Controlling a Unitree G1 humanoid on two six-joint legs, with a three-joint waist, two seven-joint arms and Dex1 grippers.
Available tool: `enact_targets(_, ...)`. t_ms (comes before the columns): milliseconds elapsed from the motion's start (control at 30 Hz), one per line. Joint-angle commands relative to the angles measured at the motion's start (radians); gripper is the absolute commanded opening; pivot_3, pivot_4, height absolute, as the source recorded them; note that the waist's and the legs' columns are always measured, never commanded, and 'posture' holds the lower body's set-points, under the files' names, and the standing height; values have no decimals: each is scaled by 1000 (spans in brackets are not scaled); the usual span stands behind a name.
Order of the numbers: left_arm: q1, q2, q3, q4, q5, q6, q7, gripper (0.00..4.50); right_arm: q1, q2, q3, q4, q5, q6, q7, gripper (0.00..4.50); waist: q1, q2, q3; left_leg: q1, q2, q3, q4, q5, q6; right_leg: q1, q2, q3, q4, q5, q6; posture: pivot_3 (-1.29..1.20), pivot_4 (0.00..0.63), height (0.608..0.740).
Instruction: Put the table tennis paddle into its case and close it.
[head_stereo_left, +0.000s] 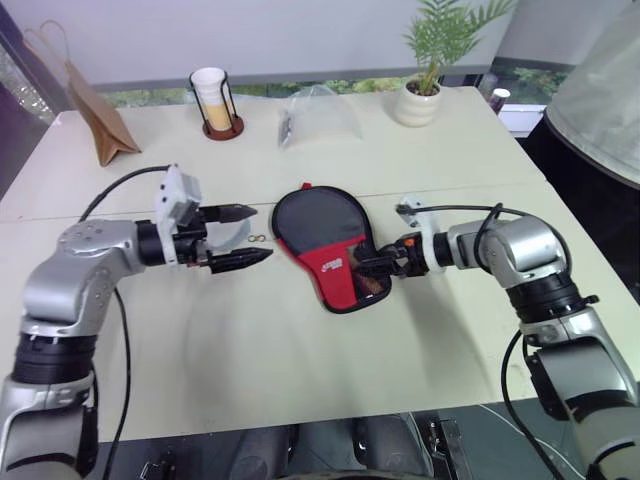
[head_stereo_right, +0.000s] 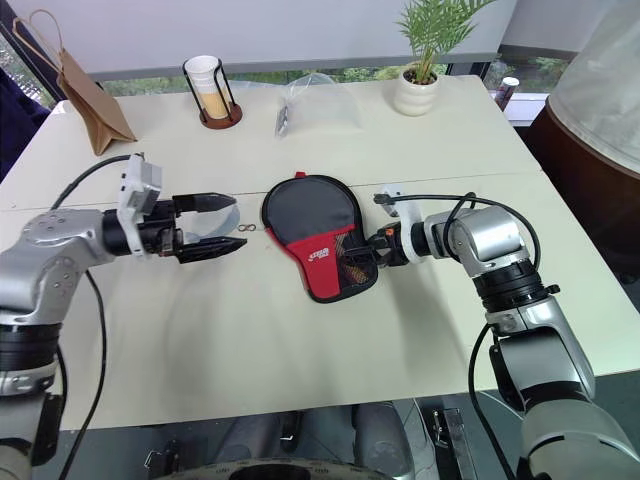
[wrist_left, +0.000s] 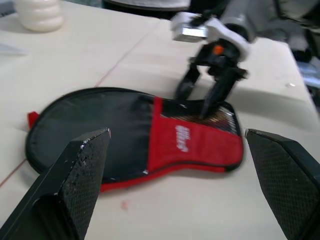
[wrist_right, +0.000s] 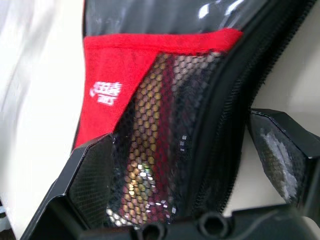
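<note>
Brown paper bag (head_stereo_left: 98, 118), cup in wire holder (head_stereo_left: 213, 100), potted plant (head_stereo_left: 424, 75), clear plastic bag (head_stereo_left: 318, 115)

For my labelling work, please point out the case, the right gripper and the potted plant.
case (head_stereo_left: 310, 222): left eye view, on its black round part.
right gripper (head_stereo_left: 368, 266): left eye view, between its fingertips.
potted plant (head_stereo_left: 416, 103): left eye view, on its white pot.

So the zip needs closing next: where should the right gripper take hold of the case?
Probably the handle end of the case, at the zip edge beside the mesh pocket, coming from the robot's right. The case lies flat, and the open right gripper already straddles that edge.
</note>
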Motion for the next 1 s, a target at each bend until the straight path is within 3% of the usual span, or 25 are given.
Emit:
enact_targets(33, 8, 26, 42, -46, -32, 8, 11, 4500, -17, 30, 7, 28, -4, 7, 19, 3954, 0, 0, 0, 0, 0, 0, 0, 0, 0, 0, 0, 0, 0, 0, 0, 0, 150, 740)
enact_targets(100, 13, 29, 48, -52, -33, 8, 26, 4500, -21, 48, -10, 54, 4, 32, 16, 3236, -1, 0, 0, 0, 0, 0, 0, 0, 0, 0, 0, 0, 0, 0, 0, 0, 150, 740)
enact_targets(233, 24, 23, 55, -62, -33, 1, 52, 4500, -10, 68, -51, 86, 18, 99, 3, 1164, 0, 0, 0, 0, 0, 0, -1, 0, 0, 0, 0, 0, 0, 0, 0, 0, 150, 740)
enact_targets(333, 39, 16, 52, -76, -36, -3, 65, 4500, 10, 79, -86, 84, 34, 165, -20, 27, 0, 0, -1, 1, 0, 0, -1, 0, 0, 1, 0, 0, 0, 0, 0, 0, 150, 740)
enact_targets(633, 39, -1, 27, -72, -22, -31, 81, 4500, 180, 112, -186, -115, 119, 441, -140, 27, 5, 0, -2, 1, 0, 0, -2, 0, 0, 1, -1, 0, -1, 0, -1, 0, 150, 740)
enact_targets(1000, 65, 10, 27, -72, -19, -42, 74, 4500, 425, 8, -271, -366, 505, 467, -403, 27, 7, -5, -7, 3, 0, 0, -6, -1, 0, 3, -4, 0, -3, -1, -2, 0, 150, 740)
